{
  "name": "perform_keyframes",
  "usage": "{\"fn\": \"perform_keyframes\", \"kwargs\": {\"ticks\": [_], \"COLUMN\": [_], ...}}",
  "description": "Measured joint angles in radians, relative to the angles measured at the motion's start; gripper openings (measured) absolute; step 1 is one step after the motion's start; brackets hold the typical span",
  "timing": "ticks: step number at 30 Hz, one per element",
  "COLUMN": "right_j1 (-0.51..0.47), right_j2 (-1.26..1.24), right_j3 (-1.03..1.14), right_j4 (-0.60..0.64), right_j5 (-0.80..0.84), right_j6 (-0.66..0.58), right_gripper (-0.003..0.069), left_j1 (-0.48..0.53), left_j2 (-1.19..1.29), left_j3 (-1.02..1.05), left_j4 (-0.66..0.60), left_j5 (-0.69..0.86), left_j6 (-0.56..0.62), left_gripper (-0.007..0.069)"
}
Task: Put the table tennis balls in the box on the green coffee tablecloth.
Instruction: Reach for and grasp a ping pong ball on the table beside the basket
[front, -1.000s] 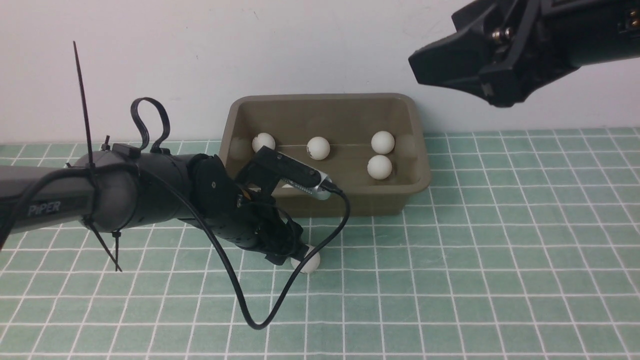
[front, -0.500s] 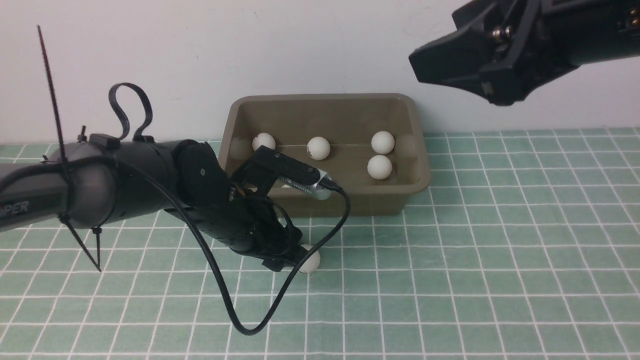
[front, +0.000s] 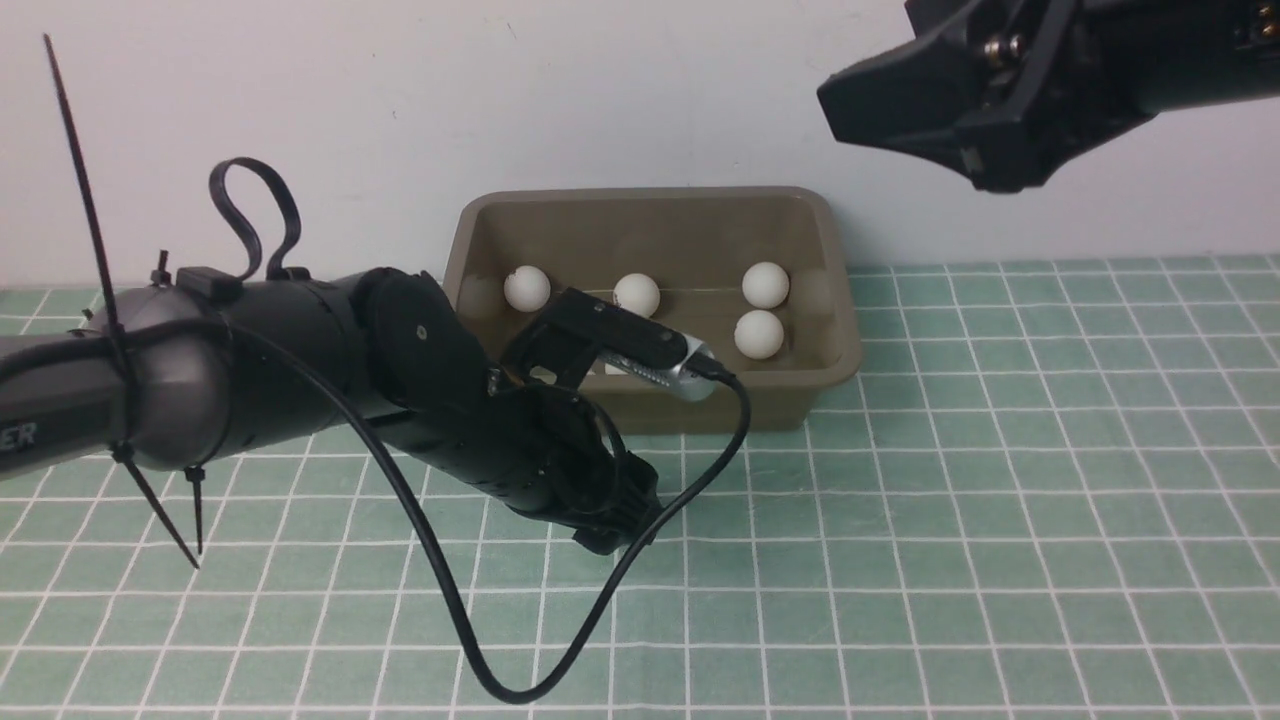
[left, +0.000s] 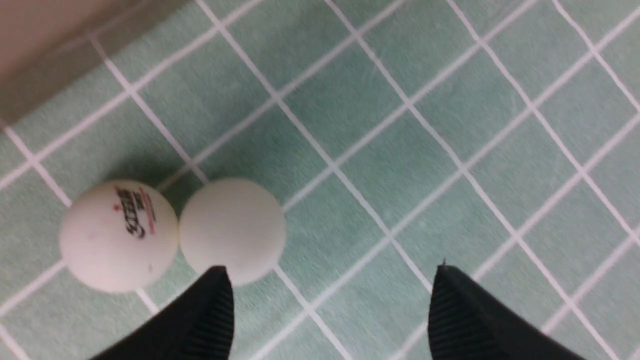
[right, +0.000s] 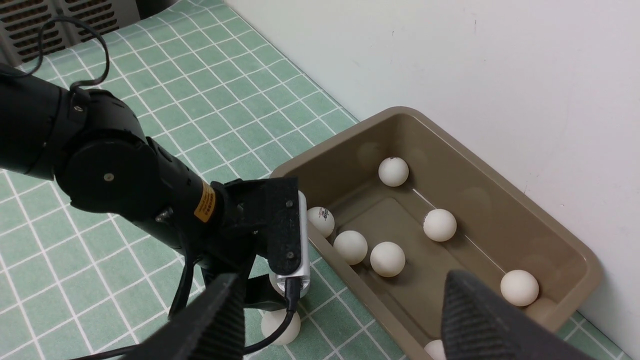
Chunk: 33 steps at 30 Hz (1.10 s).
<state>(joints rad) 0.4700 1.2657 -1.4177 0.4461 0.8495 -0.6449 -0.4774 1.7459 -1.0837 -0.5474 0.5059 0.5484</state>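
The cloth (front: 1000, 500) fills the lower frame, white wall (front: 600, 90) above. Your left gripper (left: 330, 272) and right gripper (right: 342, 280) gape empty.

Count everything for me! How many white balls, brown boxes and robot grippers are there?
White balls: 9, with 7 in the box and 2 on the cloth
Brown box: 1
Grippers: 2, the left gripper and the right gripper
Total: 12

Robot lab bench: bare white wall (front: 400, 100), cable-tied robot arm (front: 250, 380) (vented equipment casing (right: 50, 20) nearby).
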Motion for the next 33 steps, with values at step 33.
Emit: {"fn": "perform_keyframes", "kwargs": {"ticks": [33], "right_j1": [0.000], "right_j2": [0.000], "right_j3": [0.000], "right_j4": [0.004], "right_j5": [-0.002], "right_j6": [0.000], "right_gripper": [0.0482], "left_j1": [-0.003], "left_j2": [0.131], "left_j3": [-0.005], "left_j4": [-0.005], "left_j5": [-0.136], "left_j6": [0.028], "left_gripper": [0.0469]}}
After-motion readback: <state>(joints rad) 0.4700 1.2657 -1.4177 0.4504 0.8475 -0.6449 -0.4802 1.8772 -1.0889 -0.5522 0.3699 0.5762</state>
